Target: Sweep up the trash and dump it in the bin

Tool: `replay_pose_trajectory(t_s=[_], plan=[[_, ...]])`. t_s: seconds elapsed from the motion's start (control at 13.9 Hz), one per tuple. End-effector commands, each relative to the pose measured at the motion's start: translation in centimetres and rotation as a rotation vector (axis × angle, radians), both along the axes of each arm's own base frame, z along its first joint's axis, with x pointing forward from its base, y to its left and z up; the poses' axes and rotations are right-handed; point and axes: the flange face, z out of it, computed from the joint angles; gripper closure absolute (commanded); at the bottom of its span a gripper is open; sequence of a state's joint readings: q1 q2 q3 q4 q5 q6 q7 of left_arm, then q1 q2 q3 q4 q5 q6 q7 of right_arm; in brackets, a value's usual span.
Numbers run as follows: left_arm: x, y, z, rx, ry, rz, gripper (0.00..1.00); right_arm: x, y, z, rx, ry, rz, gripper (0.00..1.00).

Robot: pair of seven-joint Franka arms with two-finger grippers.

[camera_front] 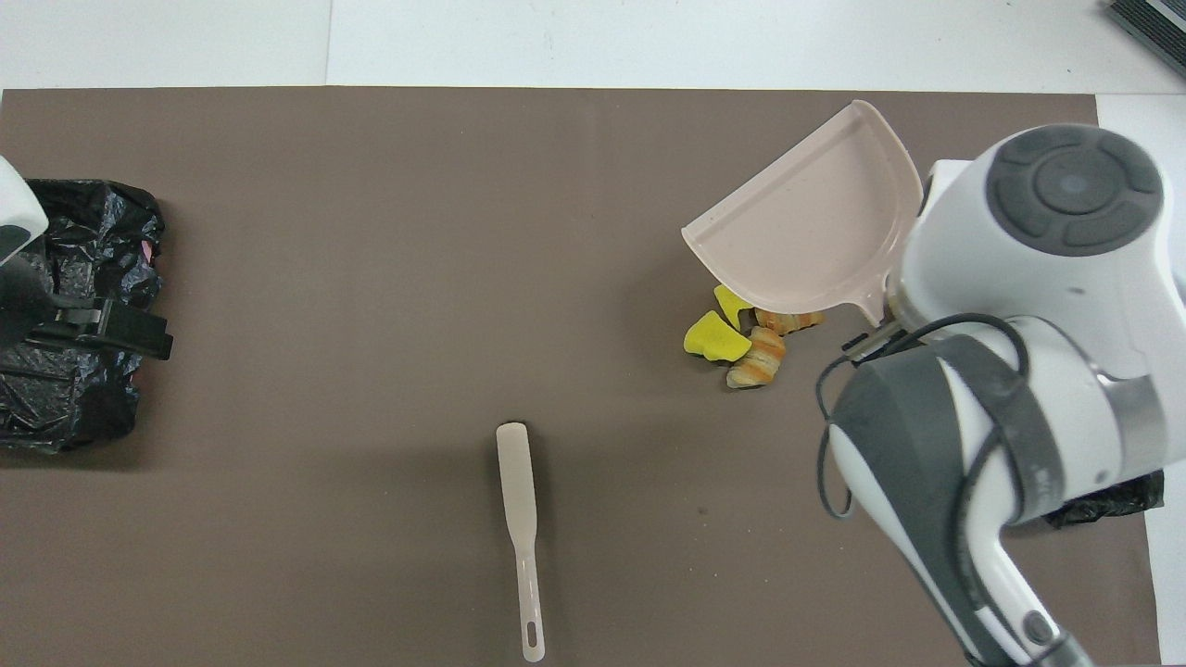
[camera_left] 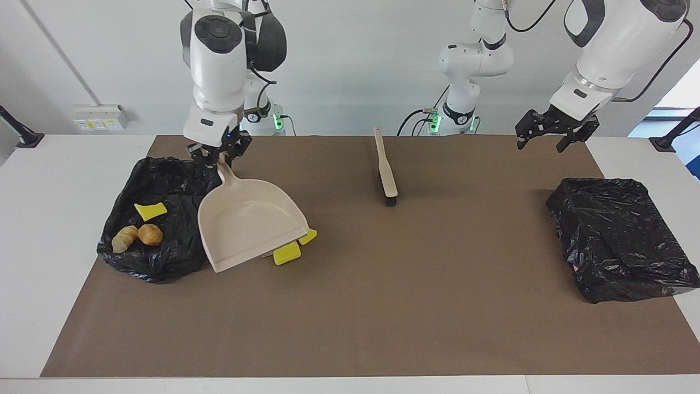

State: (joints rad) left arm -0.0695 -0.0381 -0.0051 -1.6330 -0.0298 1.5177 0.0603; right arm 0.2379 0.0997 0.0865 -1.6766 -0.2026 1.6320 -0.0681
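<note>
Item: dustpan [camera_left: 249,221] — held by its handle in the clamped right gripper [camera_left: 219,155], raised and tilted over the loose trash [camera_front: 741,335], mouth edge toward the table's middle.

Item: loose trash — small heap of yellow and tan-orange chunks on the mat, beside the open bin [camera_left: 158,224] (three pieces already lie in it).

Item: brush [camera_left: 385,172] — flat on the mat, long axis running away from the robots, bristles at the end farther from them, handle end toward the bases, well apart from the heap.

Item: left gripper [camera_left: 549,133] — fingers spread, empty, waiting over the mat's edge near the covered bin [camera_left: 620,238]; judged the arm free to take the brush.
</note>
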Motion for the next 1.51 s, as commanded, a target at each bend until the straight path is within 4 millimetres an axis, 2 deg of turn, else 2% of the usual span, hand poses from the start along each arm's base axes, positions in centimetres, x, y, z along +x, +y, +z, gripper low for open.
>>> replay_pose_trajectory(t_s=[0.0,0.22,0.5,0.79,0.93,1.0,1.22,1.29,1.43], plan=[[-0.9,0.2,0.0,0.018,0.001,0.0,0.0,2.4,5.0,-2.7,0.07,0.0,-0.184,1.0],[-0.9,0.2,-0.1,0.019,0.004,0.0,0.0,3.9,10.7,-4.5,0.124,-0.008,-0.291,1.0],[-0.9,0.3,-0.2,0.019,0.006,0.0,0.0,5.0,16.0,-6.1,0.284,0.019,-0.4,1.0],[-1.0,0.2,-0.2,0.019,0.006,-0.002,0.0,6.4,22.8,-11.1,0.295,0.008,-0.482,1.0],[-1.0,0.3,-0.1,0.018,0.004,0.0,0.0,6.6,24.1,-12.4,0.305,-0.001,-0.508,1.0],[-1.1,0.2,-0.2,0.019,0.006,-0.002,0.0,6.1,25.3,-13.2,0.309,0.005,-0.494,1.0],[-1.1,0.2,-0.2,0.018,0.001,-0.002,0.0,5.5,27.2,-14.3,0.341,0.009,-0.478,1.0],[-1.1,0.4,-0.2,0.018,0.001,0.001,0.0,5.4,27.6,-15.4,0.34,0.015,-0.475,1.0],[-1.1,0.3,-0.3,0.018,0.001,0.0,0.0,5.1,28.2,-16.1,0.341,0.025,-0.463,1.0]])
